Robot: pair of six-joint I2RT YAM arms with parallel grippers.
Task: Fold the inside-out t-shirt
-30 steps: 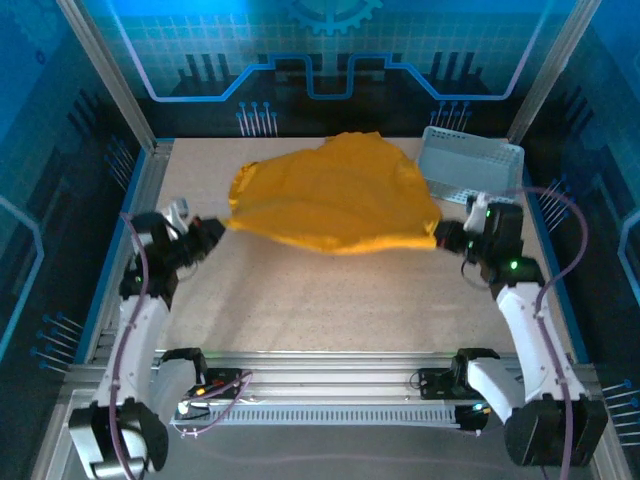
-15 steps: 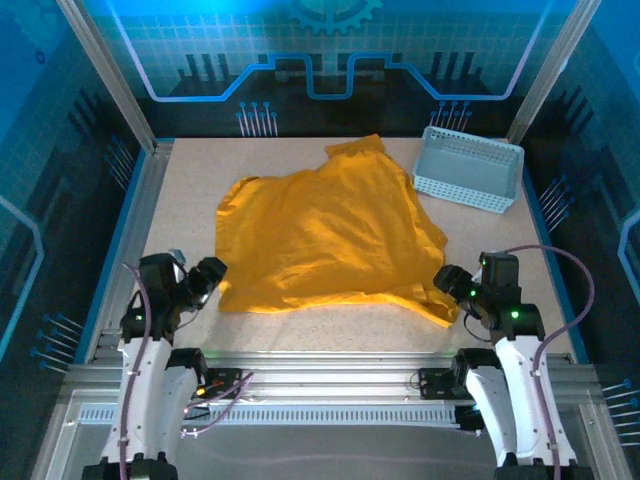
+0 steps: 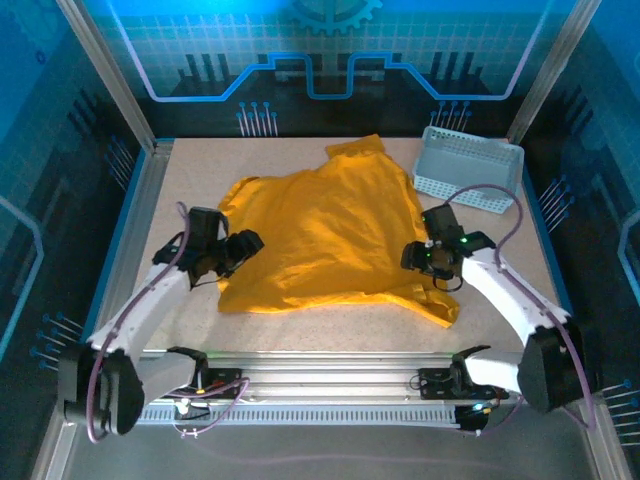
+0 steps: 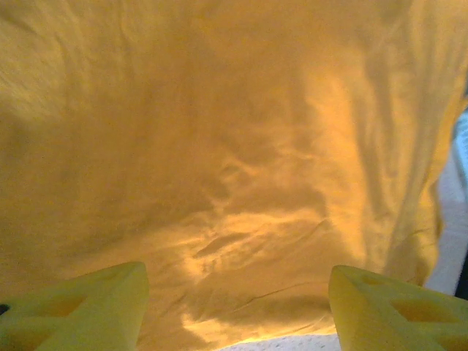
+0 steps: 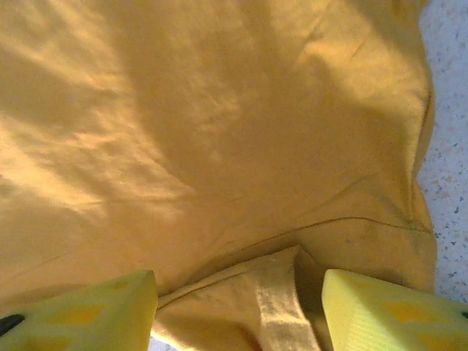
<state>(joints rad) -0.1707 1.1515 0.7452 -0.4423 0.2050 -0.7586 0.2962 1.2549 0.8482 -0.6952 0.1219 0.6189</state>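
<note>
The inside-out t-shirt (image 3: 330,230) is mustard yellow and lies spread out, a little rumpled, on the speckled table. My left gripper (image 3: 248,244) hovers at its left edge, jaws open and empty. In the left wrist view the yellow fingers (image 4: 80,311) stand wide apart over the t-shirt (image 4: 234,146), close to its near hem. My right gripper (image 3: 409,257) is at the shirt's right side, also open. In the right wrist view a folded-over flap of cloth (image 5: 274,307) lies between its fingers (image 5: 387,311), not gripped.
A pale grey perforated basket (image 3: 468,170) stands at the back right, just beyond the shirt's right side. Bare table (image 3: 330,325) runs between the shirt's near hem and the aluminium rail at the front. Blue panels wall in the sides and back.
A second ago both grippers held the shirt stretched in the air. They let go, the shirt settled flat, and both arms drew back and then reached forward to its left and right edges.
</note>
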